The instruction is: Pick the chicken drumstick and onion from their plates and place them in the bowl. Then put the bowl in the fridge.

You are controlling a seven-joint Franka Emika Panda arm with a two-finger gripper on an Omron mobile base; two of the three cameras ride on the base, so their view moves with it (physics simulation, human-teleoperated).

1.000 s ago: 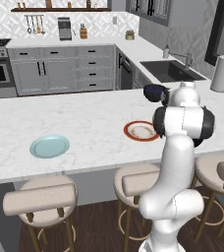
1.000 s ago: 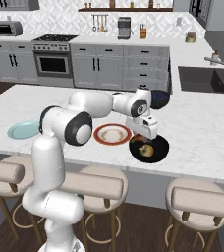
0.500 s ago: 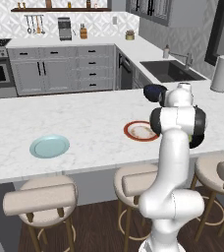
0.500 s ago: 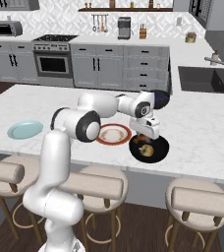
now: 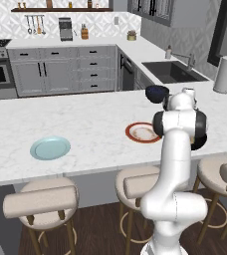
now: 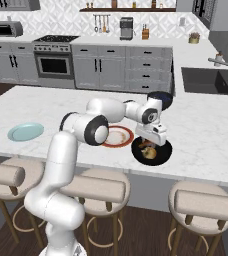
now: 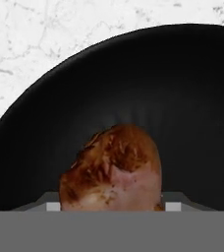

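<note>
Since the 2 plates sit off to the left, start there. The light blue plate [image 6: 25, 131] lies far out on the white counter [image 6: 211, 135] and looks bare. The plate with the red-orange rim [image 6: 117, 136] comes next, just beside the bowl, and it looks bare too.

Next comes the bowl [image 6: 163, 156], near the front edge of the counter. It is round, dark and shiny. The chicken drumstick [image 7: 114, 172] is inside it, low down near the middle. It is reddish-brown and bumpy, with a pale patch on the fat end.

The claw [image 6: 153, 141] hangs right over the bowl, pointing down at the meat. From the hand camera the drumstick sits between the 2 tips. I cannot tell if the claw is gripping it or has let go.

I think the drumstick is light and a bit soft, with greasy skin that could slip. The fat middle looks like the best place to pinch it, not the thin bone end.

The bowl looks hard and smooth. It is likely light, but its shiny side may slide. I would pinch 1 spot on the rim to lift it, and keep it flat so the food stays in.
</note>
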